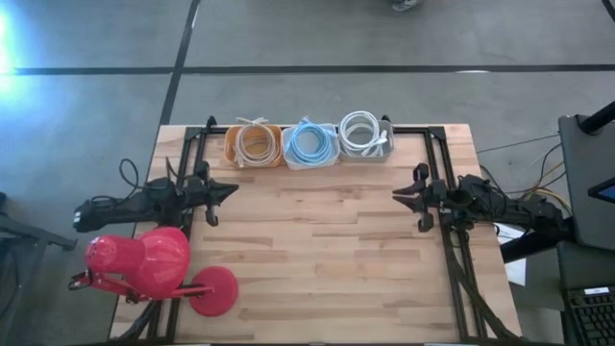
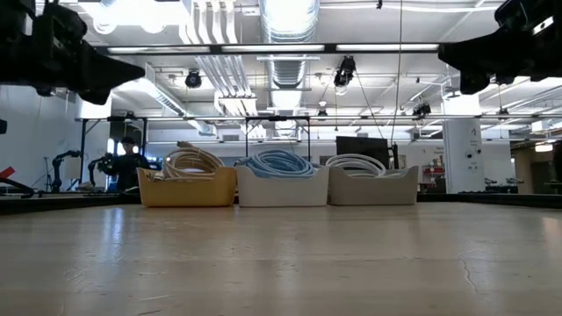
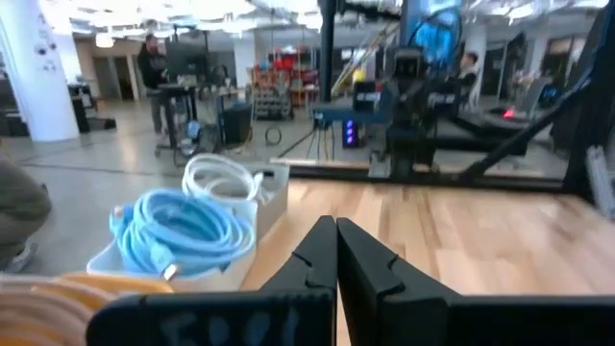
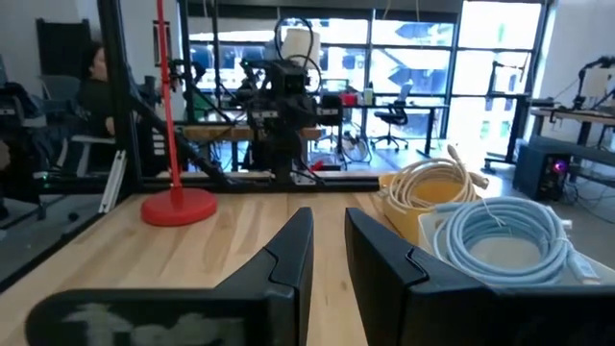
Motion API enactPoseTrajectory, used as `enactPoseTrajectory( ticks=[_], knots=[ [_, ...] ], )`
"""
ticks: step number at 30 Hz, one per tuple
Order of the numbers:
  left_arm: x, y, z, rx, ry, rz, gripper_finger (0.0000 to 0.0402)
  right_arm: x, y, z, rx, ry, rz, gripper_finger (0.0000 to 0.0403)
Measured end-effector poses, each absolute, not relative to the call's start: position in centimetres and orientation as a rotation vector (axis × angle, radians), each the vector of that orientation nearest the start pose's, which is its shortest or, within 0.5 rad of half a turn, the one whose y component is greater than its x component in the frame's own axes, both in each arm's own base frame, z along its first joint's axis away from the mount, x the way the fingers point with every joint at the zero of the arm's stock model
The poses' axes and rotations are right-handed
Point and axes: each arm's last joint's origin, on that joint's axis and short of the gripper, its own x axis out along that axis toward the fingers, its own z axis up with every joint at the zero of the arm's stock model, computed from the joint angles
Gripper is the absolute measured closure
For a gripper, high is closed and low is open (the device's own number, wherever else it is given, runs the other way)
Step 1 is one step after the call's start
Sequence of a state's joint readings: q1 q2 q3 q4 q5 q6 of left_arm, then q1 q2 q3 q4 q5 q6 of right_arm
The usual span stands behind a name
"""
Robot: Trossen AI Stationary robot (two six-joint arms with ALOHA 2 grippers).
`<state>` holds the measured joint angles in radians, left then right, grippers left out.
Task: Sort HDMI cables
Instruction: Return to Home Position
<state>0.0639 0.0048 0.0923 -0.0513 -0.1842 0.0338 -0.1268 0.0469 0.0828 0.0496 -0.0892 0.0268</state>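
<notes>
Three tubs stand in a row at the table's far edge. An orange tub (image 1: 255, 146) holds beige cable coils (image 4: 437, 183). A white tub (image 1: 310, 147) holds light blue coils (image 3: 178, 226). A pale tub (image 1: 365, 137) holds white coils (image 3: 221, 178). No coil lies on the tabletop. My left gripper (image 1: 233, 190) hovers over the table's left side, level, pointing right, with its fingers shut (image 3: 336, 235). My right gripper (image 1: 396, 196) hovers over the right side, pointing left, with a narrow gap between its fingers (image 4: 329, 250). Both are empty and well above the wood (image 2: 132, 70) (image 2: 448, 54).
A red desk lamp (image 1: 154, 261) with a round base (image 1: 213, 291) sits at the near-left corner. Black frame rails (image 1: 437, 163) run along the left and right sides of the table. Bare wood (image 1: 317, 250) lies between the arms. People stand in the room beyond the table.
</notes>
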Motion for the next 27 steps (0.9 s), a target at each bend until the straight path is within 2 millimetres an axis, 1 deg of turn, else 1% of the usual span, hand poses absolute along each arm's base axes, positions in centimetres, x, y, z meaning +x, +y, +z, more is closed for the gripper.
enactPoseTrajectory(
  ticks=[3,6,9,12,16,21,27],
  knots=[
    [9.4,1.1,17.6,0.035,-0.01,0.248,0.0399,9.4,-0.9,18.6,0.018,-0.09,-0.035,0.0344],
    [9.6,1.1,17.1,0.027,-0.048,0.229,0.0399,9.5,-0.9,17.7,0.034,-0.075,-0.034,0.0344],
    [9.7,1.0,17.0,0.007,-0.039,0.196,0.0399,9.6,-1.0,17.1,0.056,-0.055,-0.035,0.0344],
    [9.7,0.9,17.0,0.061,-0.033,0.179,0.0399,9.7,-1.0,16.9,0.052,-0.03,-0.036,0.0344],
    [9.7,0.9,16.9,0.076,-0.029,0.179,0.0399,9.8,-1.0,16.8,0.01,-0.017,-0.037,0.0344],
    [9.8,1.0,16.7,0.042,-0.01,0.178,0.0399,9.9,-1.0,16.6,-0.046,0.006,-0.04,0.0344],
    [9.9,1.0,16.6,0.02,0.003,0.178,0.0399,10.0,-1.0,16.4,0.026,0.026,-0.041,0.0342]
  ],
)
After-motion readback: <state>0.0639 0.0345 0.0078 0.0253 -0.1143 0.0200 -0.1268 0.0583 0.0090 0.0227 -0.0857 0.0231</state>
